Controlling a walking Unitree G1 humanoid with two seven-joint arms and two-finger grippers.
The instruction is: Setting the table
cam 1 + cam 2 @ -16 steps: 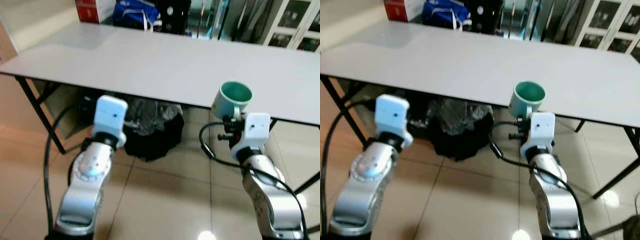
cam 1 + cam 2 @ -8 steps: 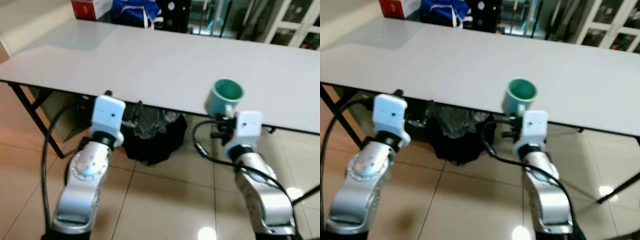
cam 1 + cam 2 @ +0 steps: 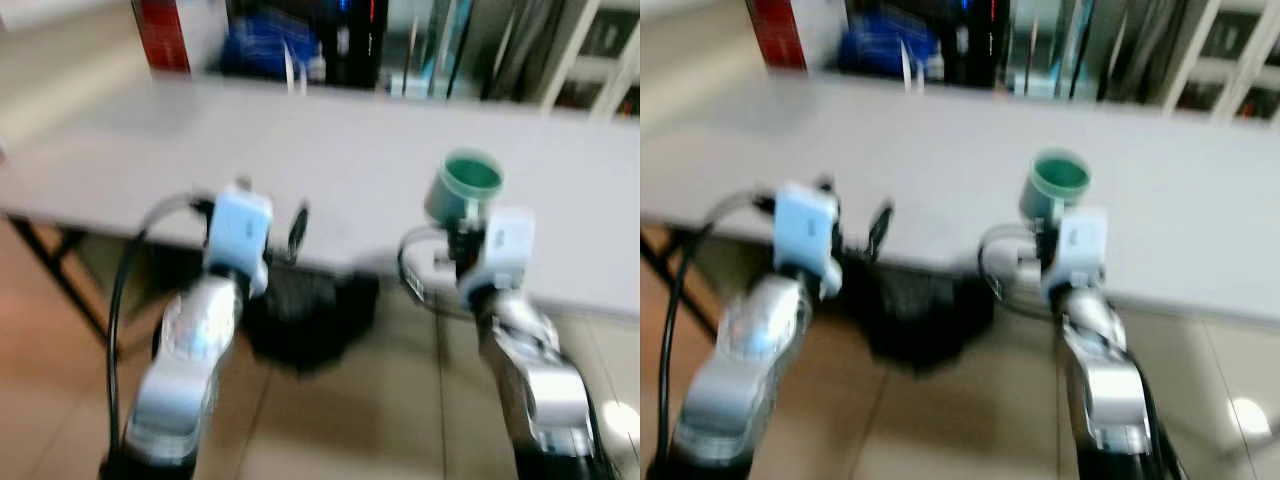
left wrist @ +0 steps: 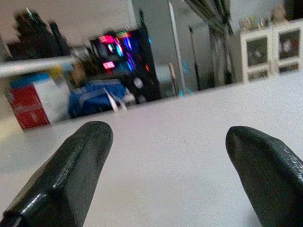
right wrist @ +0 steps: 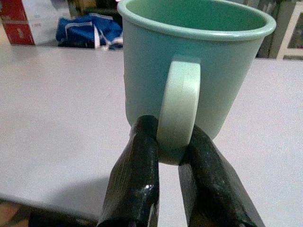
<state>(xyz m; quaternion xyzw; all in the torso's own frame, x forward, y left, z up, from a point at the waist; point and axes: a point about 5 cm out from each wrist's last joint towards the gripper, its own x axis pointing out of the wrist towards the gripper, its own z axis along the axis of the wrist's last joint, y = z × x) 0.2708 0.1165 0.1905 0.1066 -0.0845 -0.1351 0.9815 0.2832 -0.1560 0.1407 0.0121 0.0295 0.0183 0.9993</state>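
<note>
Two rounded forearms of brushed silver metal, the left arm [image 3: 190, 350] and the right arm [image 3: 535, 385], each end at twelve o'clock in a boxy, pale blue-white wrist housing [image 3: 240, 228], with a dark collar between housing and forearm. A thick black cable [image 3: 120, 300] loops off the left arm at nine o'clock; a second black cable [image 3: 412, 275] curls beside the right wrist. The left gripper [image 4: 165, 170] has two blunt, matte black fingers [image 4: 66, 175]. The right gripper [image 5: 168, 156] shows two glossy black fingers [image 5: 137, 179].

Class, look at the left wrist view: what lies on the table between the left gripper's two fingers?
Nothing: between the left gripper's open fingers the white table is bare, as the left wrist view shows.
</note>
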